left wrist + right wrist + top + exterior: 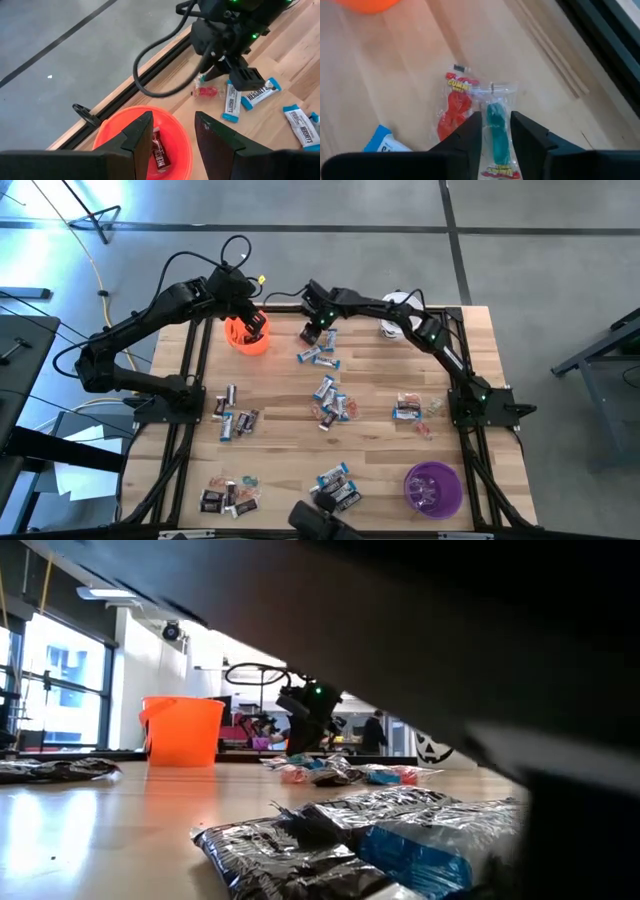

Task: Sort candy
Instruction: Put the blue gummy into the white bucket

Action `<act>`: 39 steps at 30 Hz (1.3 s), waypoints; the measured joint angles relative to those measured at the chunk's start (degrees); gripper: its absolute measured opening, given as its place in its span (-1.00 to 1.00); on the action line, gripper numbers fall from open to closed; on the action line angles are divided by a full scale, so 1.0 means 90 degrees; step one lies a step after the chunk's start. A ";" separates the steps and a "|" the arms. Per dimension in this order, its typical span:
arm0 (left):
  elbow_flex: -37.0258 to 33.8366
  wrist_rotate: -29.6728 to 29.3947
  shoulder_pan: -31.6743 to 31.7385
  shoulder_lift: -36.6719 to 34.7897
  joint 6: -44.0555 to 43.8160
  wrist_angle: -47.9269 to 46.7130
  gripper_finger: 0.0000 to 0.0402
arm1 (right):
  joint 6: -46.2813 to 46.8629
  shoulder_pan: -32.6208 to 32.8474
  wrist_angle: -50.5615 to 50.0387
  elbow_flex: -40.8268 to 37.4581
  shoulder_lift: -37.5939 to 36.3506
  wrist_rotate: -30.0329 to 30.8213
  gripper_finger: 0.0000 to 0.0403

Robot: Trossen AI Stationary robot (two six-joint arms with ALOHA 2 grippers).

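Teal gummy candy (496,131) lies flat on the table (395,75), right between the right pincer's (496,132) fingers, which straddle it, not visibly clamped; red gummy (454,107) just beside; left pincer (172,131) hangs spread above the orange cup (177,140), gripping nothing.

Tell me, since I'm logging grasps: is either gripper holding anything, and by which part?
Left gripper: nothing, open above the orange cup. Right gripper straddles the teal gummy packet mid-length; grip unconfirmed.
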 joint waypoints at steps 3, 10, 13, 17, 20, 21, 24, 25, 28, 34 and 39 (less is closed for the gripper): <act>0.0001 0.0000 0.0000 0.0000 -0.0013 0.0000 -0.34 | -0.0198 0.0029 0.0015 0.0129 -0.0006 0.0011 -0.67; -0.0001 0.0000 0.0000 0.0000 -0.0061 -0.0001 -0.34 | -0.0054 0.0022 -0.0036 0.0406 -0.0011 0.0021 -0.96; -0.0001 0.0000 0.0000 0.0000 -0.0061 -0.0002 -0.34 | -0.0080 -0.0061 -0.0555 0.0513 -0.0026 0.0028 -0.98; 0.0000 0.0000 0.0000 0.0000 -0.0061 0.0000 -0.34 | -0.0102 -0.0139 -0.1055 0.0531 -0.0010 0.0043 -0.99; 0.0001 0.0000 0.0000 0.0000 -0.0061 -0.0001 -0.34 | -0.0072 -0.0162 -0.1384 0.0536 -0.0010 0.0034 -1.00; 0.0000 0.0000 0.0000 0.0000 -0.0061 -0.0002 -0.34 | -0.0073 -0.0167 -0.1469 0.0536 -0.0010 0.0029 -1.00; 0.0001 0.0000 0.0000 0.0000 -0.0061 0.0000 -0.34 | -0.0075 -0.0168 -0.1694 0.0536 -0.0010 0.0008 -1.00; -0.0001 0.0000 0.0000 0.0000 -0.0058 -0.0002 -0.34 | -0.0075 -0.0168 -0.1744 0.0536 -0.0010 0.0006 -1.00; 0.0001 0.0000 0.0000 0.0000 -0.0056 -0.0002 -0.34 | -0.0050 -0.0168 -0.1786 0.0536 -0.0010 0.0004 -1.00; 0.0000 0.0000 0.0000 0.0000 0.0005 -0.0005 -0.34 | 0.0099 -0.0173 -0.1908 0.0576 -0.0117 0.0003 -1.00; 0.0001 0.0002 0.0000 0.0000 0.0157 -0.0005 -0.34 | 0.0073 -0.0191 -0.2351 0.1150 -0.0238 0.0147 -1.00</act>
